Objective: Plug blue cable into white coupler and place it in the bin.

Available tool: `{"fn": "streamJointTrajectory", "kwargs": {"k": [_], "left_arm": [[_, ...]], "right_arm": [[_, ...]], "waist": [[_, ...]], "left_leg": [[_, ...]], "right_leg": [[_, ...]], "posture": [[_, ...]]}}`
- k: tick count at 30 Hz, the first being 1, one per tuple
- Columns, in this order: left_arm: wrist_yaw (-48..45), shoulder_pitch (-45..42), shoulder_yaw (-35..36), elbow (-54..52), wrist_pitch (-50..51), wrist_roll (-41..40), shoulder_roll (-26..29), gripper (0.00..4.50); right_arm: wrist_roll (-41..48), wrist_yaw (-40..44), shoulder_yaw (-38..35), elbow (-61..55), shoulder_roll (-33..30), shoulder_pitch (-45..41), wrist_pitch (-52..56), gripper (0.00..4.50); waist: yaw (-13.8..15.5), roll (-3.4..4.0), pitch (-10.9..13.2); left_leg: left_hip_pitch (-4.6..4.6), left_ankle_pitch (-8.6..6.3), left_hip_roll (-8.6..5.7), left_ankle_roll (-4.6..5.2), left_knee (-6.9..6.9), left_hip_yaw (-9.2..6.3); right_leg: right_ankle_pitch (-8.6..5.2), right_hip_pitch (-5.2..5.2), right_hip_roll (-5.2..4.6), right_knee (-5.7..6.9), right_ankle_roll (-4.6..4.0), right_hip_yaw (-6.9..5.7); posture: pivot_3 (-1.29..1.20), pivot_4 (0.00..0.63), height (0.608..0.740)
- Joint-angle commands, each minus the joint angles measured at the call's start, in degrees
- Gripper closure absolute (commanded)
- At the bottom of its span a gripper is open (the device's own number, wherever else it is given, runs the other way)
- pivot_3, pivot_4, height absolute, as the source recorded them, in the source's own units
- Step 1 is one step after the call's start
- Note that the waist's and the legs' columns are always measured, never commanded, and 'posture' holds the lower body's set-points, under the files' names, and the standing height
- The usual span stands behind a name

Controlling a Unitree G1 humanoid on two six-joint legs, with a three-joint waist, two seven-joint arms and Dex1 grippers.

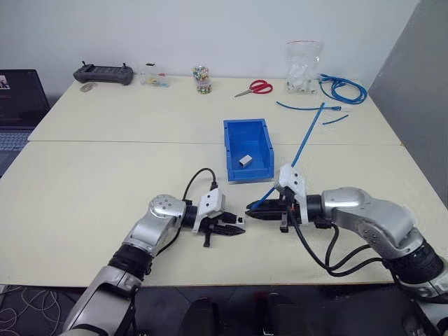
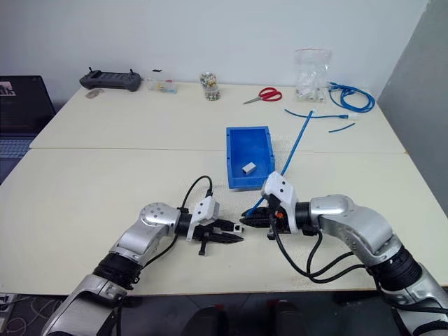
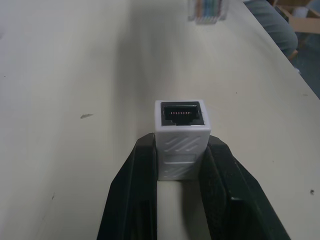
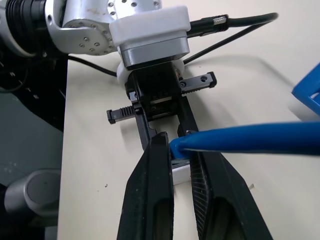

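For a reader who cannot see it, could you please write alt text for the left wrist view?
The left end effector grips the white coupler between its two black fingers, with the open socket facing toward the camera and its row of contacts visible. Beyond it, above the cream table, the clear plug of the blue cable faces the socket, not yet inserted.

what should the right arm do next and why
Probably ease the right gripper toward the left gripper and line the plug up with the socket. The left gripper is shut on the white coupler, socket open and facing out; the right is shut on the blue cable near its plug. The tips face each other with a small gap, slightly offset, so nothing is mated yet.
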Motion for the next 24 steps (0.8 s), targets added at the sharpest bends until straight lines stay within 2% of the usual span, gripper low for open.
{"fn": "streamJointTrajectory", "kwargs": {"k": [1, 7, 13, 24], "left_arm": [[-1.6, -1.3, -0.3, 3.0, -2.5, 1.4, -1.3, 3.72], [-2.1, -2.5, 0.1, 5.9, -4.5, 2.6, -2.4, 3.72], [-2.5, -0.8, 0.3, 4.1, -4.1, 2.6, -2.2, 3.72], [-2.1, 0.3, 1.0, 0.5, -0.8, 2.2, -2.6, 3.72]], "right_arm": [[-3.9, 1.8, 0.3, -0.5, 1.4, -0.1, -2.2, 4.33], [-9.1, 2.5, 1.7, -0.5, 3.8, 1.2, -2.9, 4.33], [-13.0, 1.9, 2.1, 1.7, 5.9, 1.9, -2.4, 4.33], [-16.4, 6.0, 2.1, 3.5, 5.2, 0.7, -2.6, 4.33]], "waist": [[0.1, 0.0, 0.0], [0.2, 0.01, 0.0], [0.1, 0.02, 0.0], [0.0, 0.1, -0.1]], "left_leg": [[0.0, 0.0, -0.01, 0.0, 0.0, 0.01], [0.01, 0.01, -0.05, 0.01, 0.03, -0.03], [0.06, 0.02, -0.05, 0.02, 0.04, -0.02], [0.12, 0.02, -0.03, 0.03, 0.04, -0.02]], "right_leg": [[0.0, 0.0, 0.0, 0.01, 0.0, 0.0], [0.0, 0.02, -0.01, 0.03, 0.0, -0.02], [0.0, 0.04, -0.01, 0.09, 0.0, -0.01], [0.0, 0.07, -0.01, 0.1, 0.0, -0.01]], "posture": [[0.0, 0.15, 0.74], [0.0, 0.15, 0.74], [0.0, 0.15, 0.74], [0.0, 0.15, 0.74]]}}
